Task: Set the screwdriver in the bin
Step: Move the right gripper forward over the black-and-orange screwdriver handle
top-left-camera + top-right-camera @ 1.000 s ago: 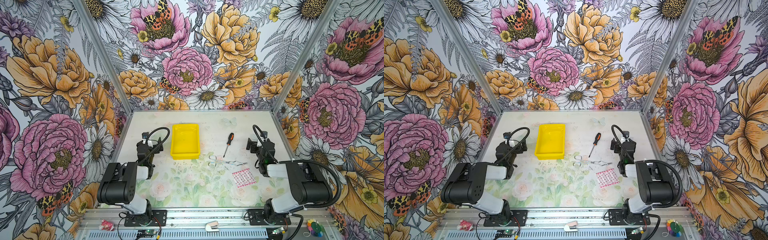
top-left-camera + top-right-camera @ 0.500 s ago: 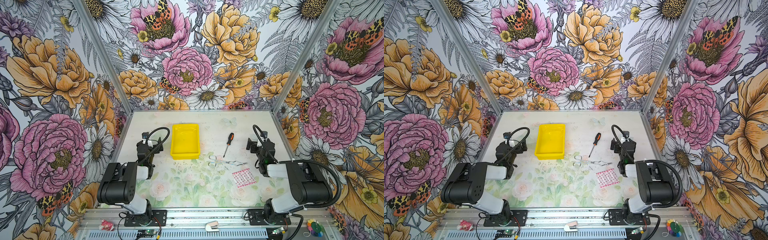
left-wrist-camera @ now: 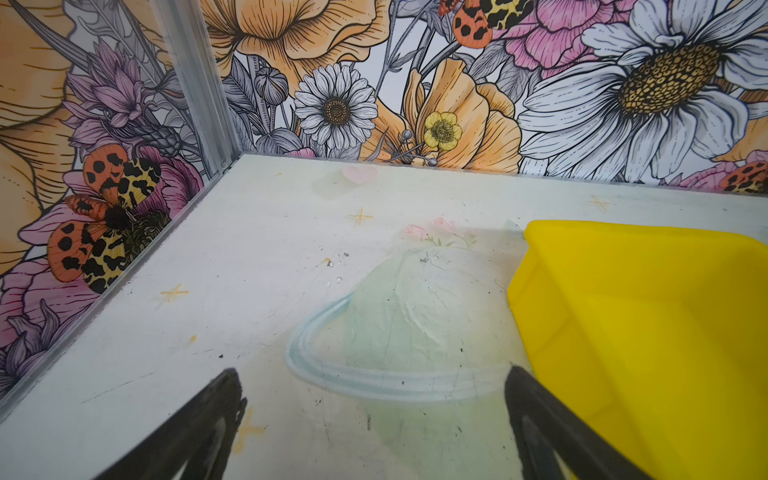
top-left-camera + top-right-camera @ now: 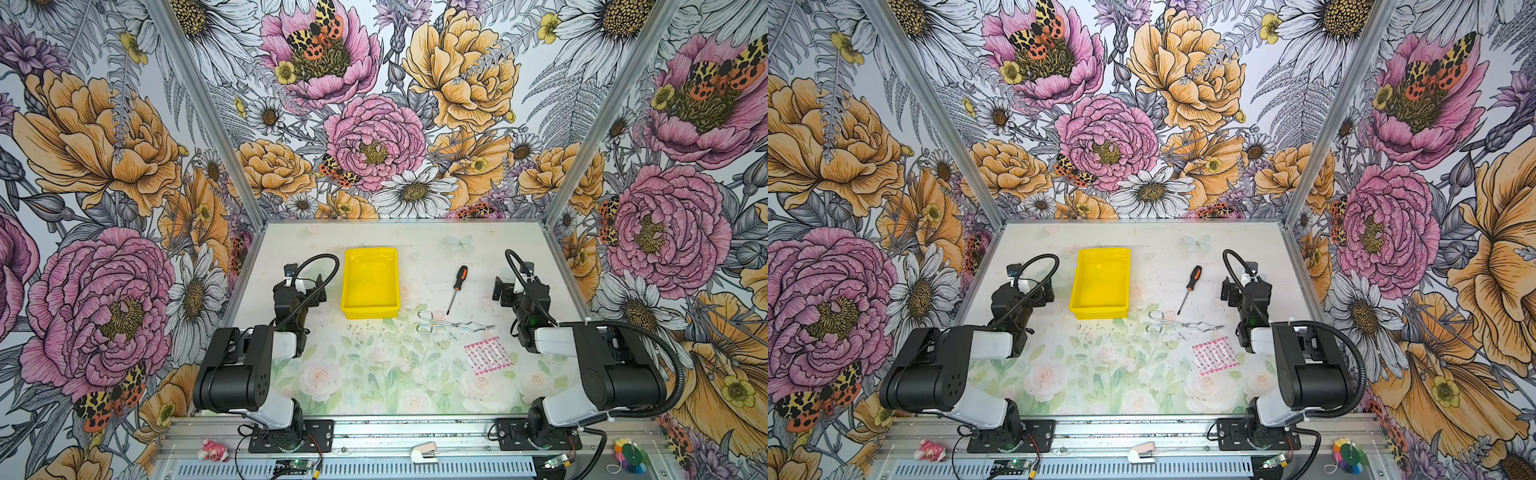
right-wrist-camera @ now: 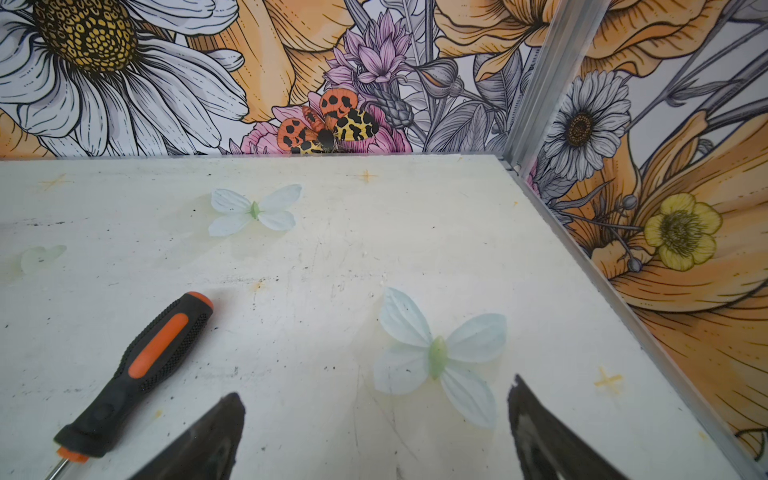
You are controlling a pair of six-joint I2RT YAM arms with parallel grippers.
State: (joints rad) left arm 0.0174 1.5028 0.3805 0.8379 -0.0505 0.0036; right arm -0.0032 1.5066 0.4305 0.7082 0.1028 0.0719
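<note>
Bold floral-print walls around a pale, flower-printed tabletop

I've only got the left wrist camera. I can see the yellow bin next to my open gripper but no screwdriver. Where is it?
Observer: In a top view the screwdriver lies flat on the table, to the right of the bin and apart from it.
Operator: Which way does it point?
Observer: Handle at the far end, tip at the near end, close to the wire tongs.
Operator: Is the right gripper on it?
Observer: No. The right gripper is open and empty. The handle lies beside it, not between its jaws.
</note>
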